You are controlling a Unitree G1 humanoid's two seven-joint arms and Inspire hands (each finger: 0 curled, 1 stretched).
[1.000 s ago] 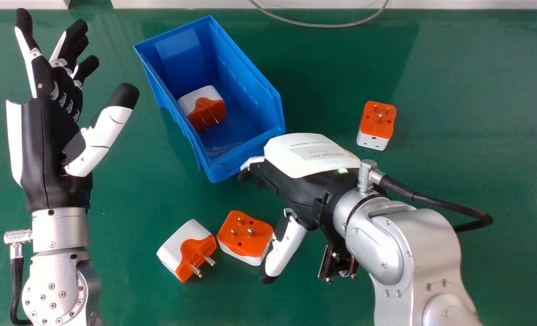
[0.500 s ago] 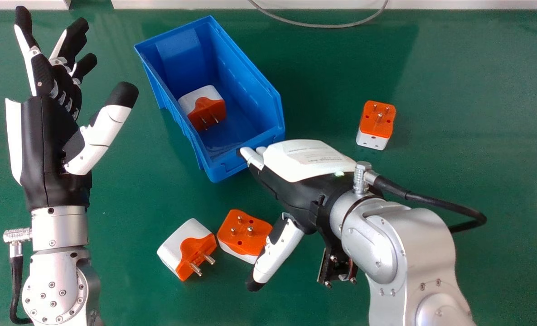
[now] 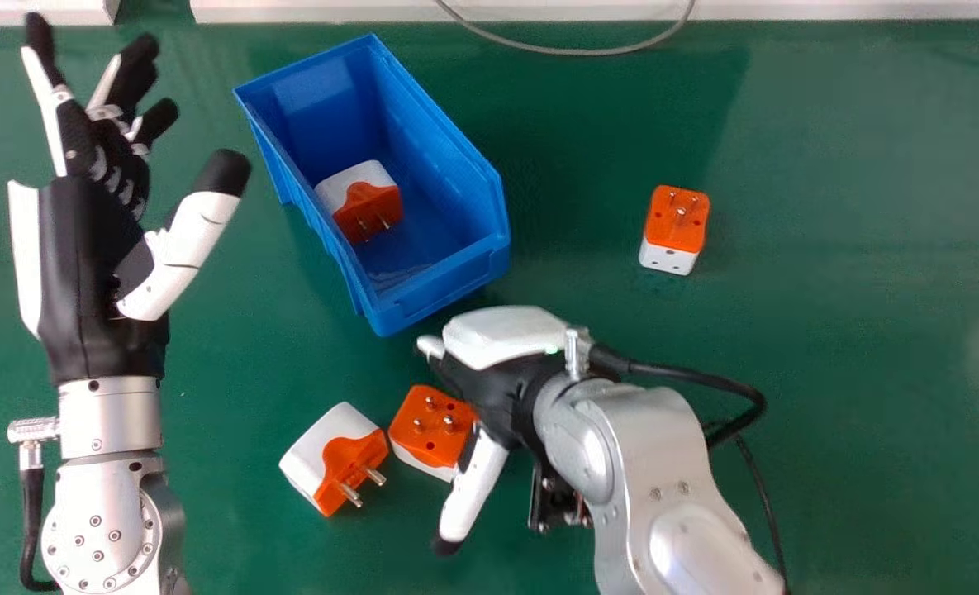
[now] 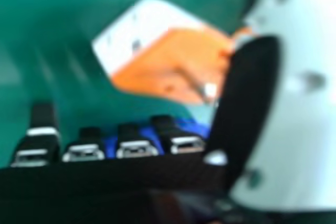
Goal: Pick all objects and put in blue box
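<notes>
The left hand (image 3: 84,273) stands at the far left, released and empty. One plug (image 3: 357,450) lies lower left of centre; the blue box (image 3: 448,285), upper left of centre, holds another plug (image 3: 365,198). A third plug (image 3: 431,426) sits low centre, beside the released right hand (image 3: 497,339). A fourth plug (image 3: 675,223) lies upper right.

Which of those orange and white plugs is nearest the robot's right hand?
The orange and white plastic plug with upright pins, partly hidden by the right hand. Its left neighbour has sideways pins; another is in the blue plastic box; the fourth sits alone.
</notes>
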